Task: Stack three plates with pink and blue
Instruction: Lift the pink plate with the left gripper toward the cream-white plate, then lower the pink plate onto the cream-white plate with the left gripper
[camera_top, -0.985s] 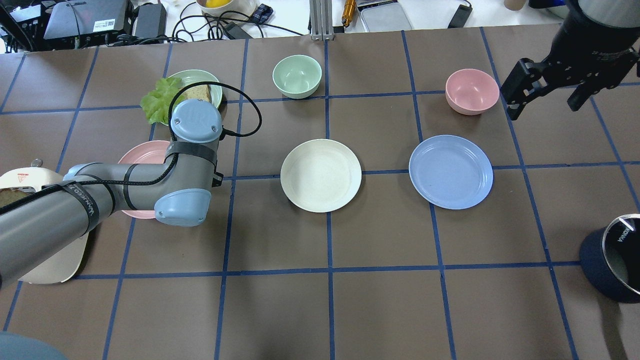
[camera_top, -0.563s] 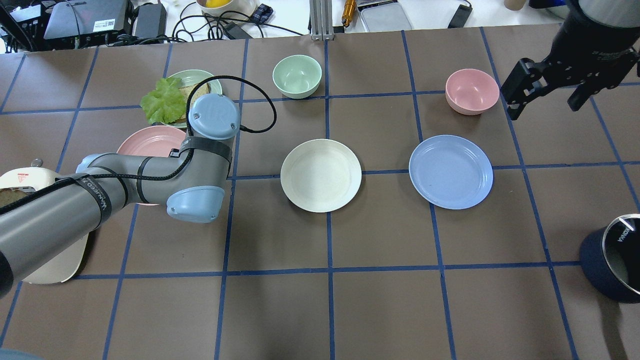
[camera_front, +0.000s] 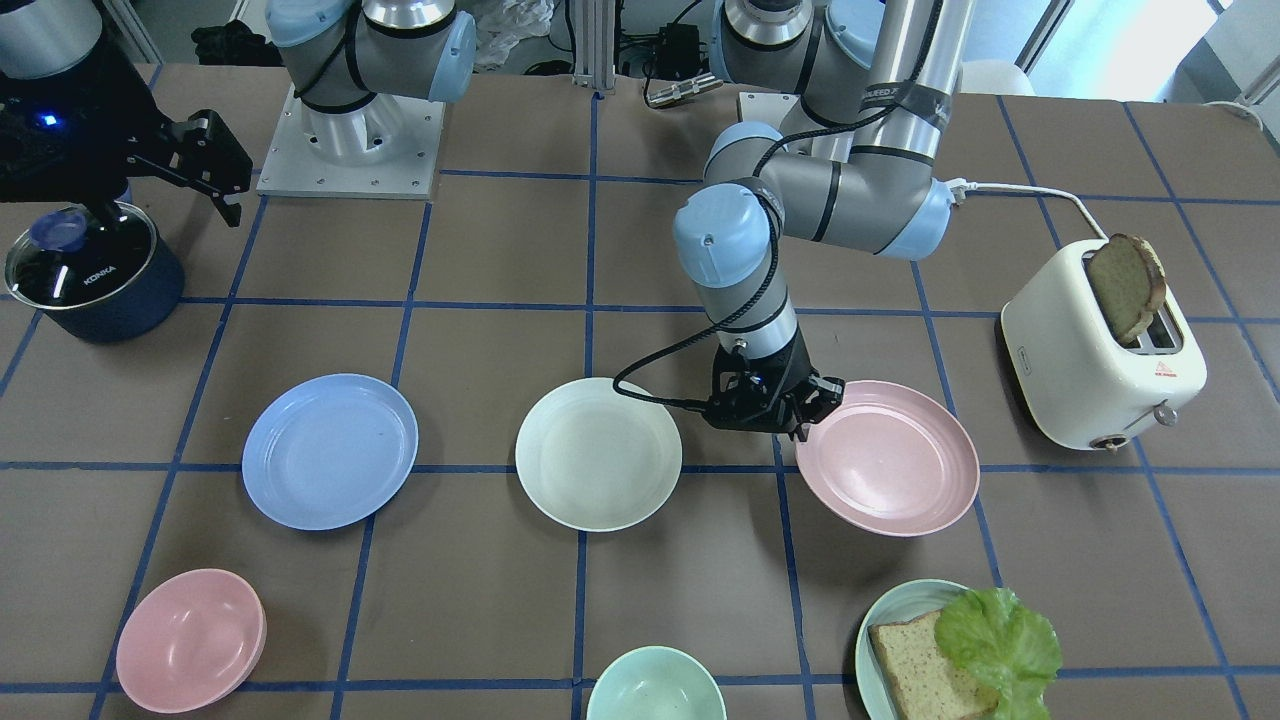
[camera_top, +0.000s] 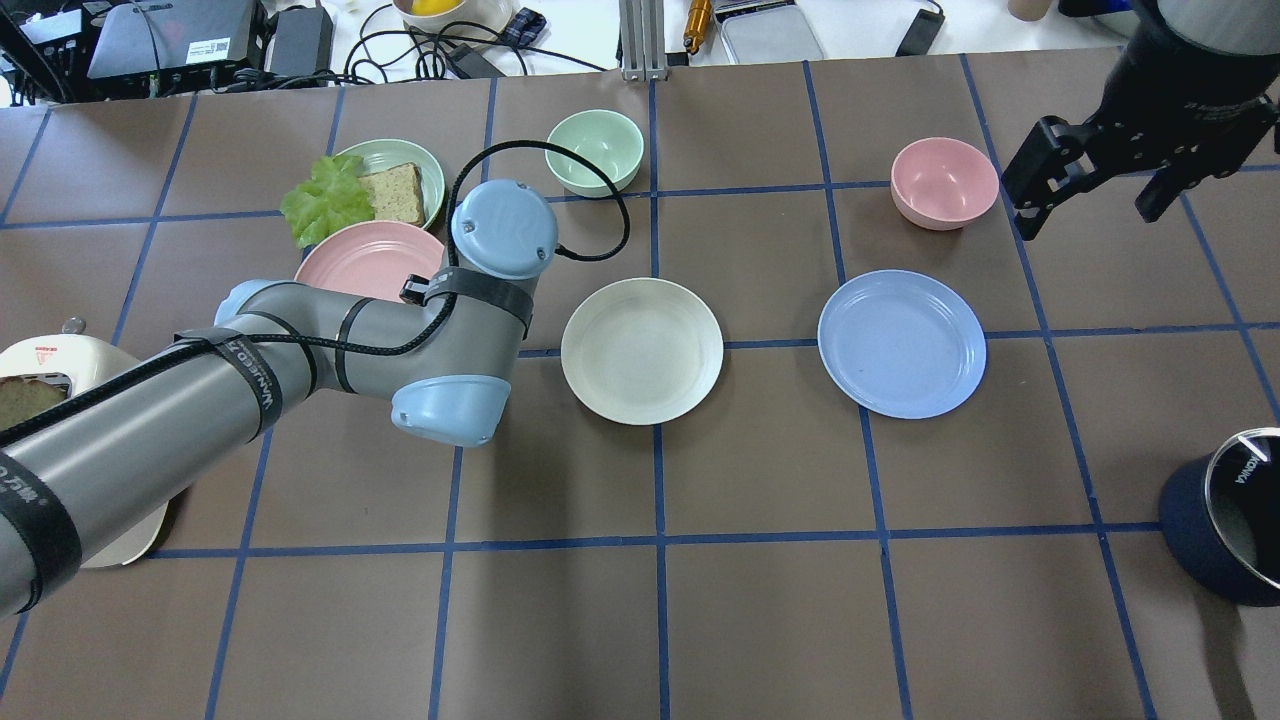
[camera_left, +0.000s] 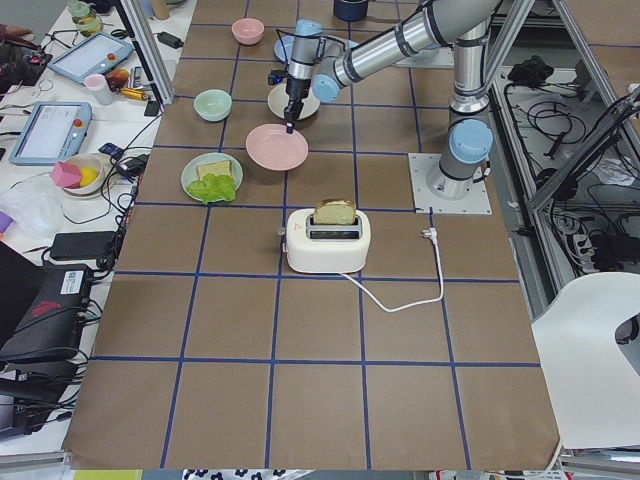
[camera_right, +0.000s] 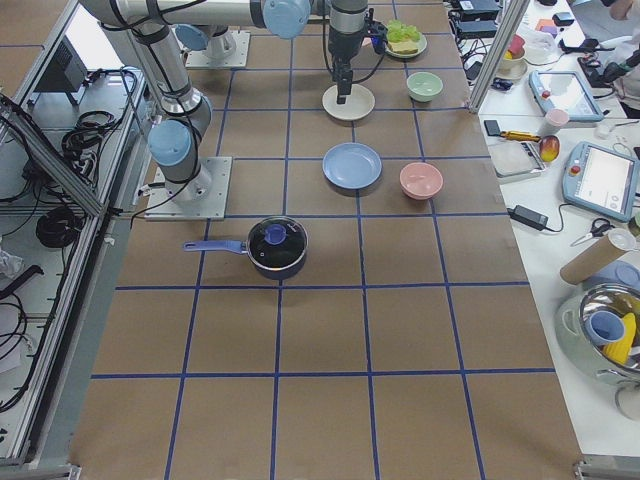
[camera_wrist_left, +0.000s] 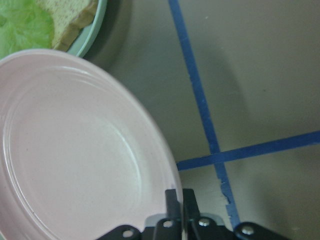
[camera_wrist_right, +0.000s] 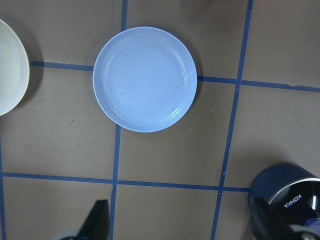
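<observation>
Grip status: left jaws are clenched on the rim of the pale pink round matte plate (camera_front: 900, 470), on the side facing the cream-white round plate (camera_front: 598, 455). The pink plate sits just beside the cream-white one and appears slightly clear of the brown counter (camera_front: 500, 250). Right jaws are spread and hold nothing, high above the light blue round plate (camera_wrist_right: 145, 79). Hazard: a one-edge pinch lets the plate pivot or slip. A sagging far edge may strike the cream-white rim, and an off-centre release would skew the stack.
</observation>
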